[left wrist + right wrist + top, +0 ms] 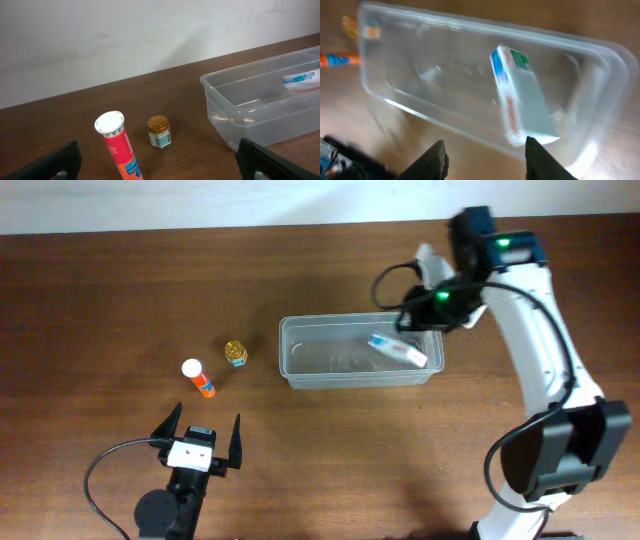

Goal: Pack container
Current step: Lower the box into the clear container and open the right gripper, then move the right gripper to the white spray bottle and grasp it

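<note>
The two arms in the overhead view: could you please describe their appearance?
The right arm has white links, black joints, two green lights and a looping black cable. The left arm is black with a white wrist block, a pointed black claw and a curling black cable.

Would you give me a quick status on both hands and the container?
Left hand open, empty. Right hand open above the container. Container holds one box; orange tube and small jar outside it. Nothing in the way.
</note>
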